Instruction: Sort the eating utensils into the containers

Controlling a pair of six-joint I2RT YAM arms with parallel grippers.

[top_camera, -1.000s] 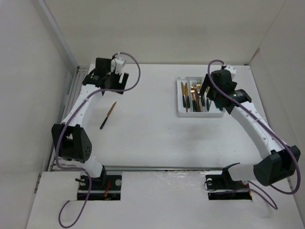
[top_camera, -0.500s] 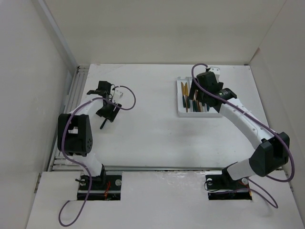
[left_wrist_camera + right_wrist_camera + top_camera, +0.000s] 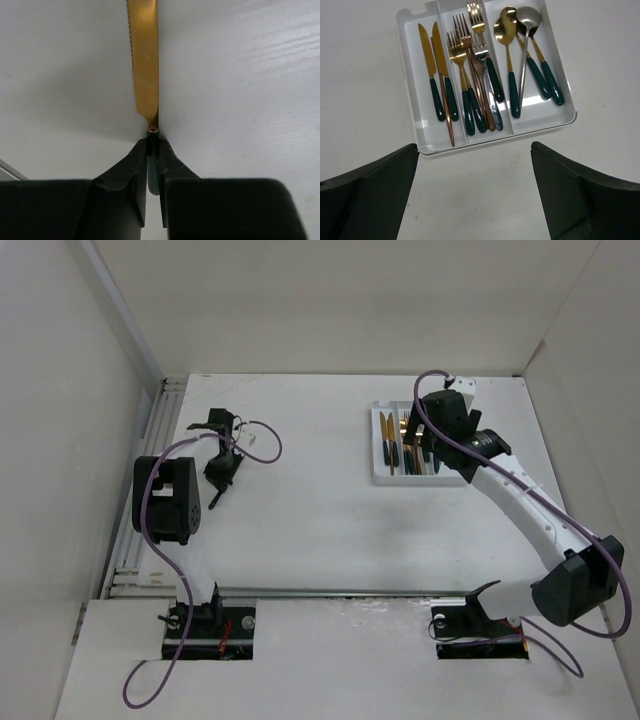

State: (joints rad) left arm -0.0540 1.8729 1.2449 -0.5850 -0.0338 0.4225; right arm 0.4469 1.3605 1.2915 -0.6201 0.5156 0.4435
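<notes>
A knife with a gold blade [image 3: 145, 60] and a dark green handle lies on the white table at the left. My left gripper [image 3: 153, 142] is shut on that handle just behind the blade. From above, the left gripper [image 3: 222, 472] covers the blade and only the knife's handle end [image 3: 213, 503] shows. The white three-compartment tray [image 3: 540, 117] holds knives [image 3: 437, 75] in its left slot, forks [image 3: 472, 75] in the middle and spoons [image 3: 520, 55] on the right. My right gripper [image 3: 475, 200] hangs open and empty above the tray's near edge [image 3: 378, 478].
White walls close in the table at the left, back and right. A metal rail [image 3: 150, 430] runs along the left edge. Both arm bases [image 3: 205, 625] sit at the near edge.
My left arm swung from the back left down onto the knife and its jaws shut on the handle. The right gripper shifted slightly above the tray and stayed open.
</notes>
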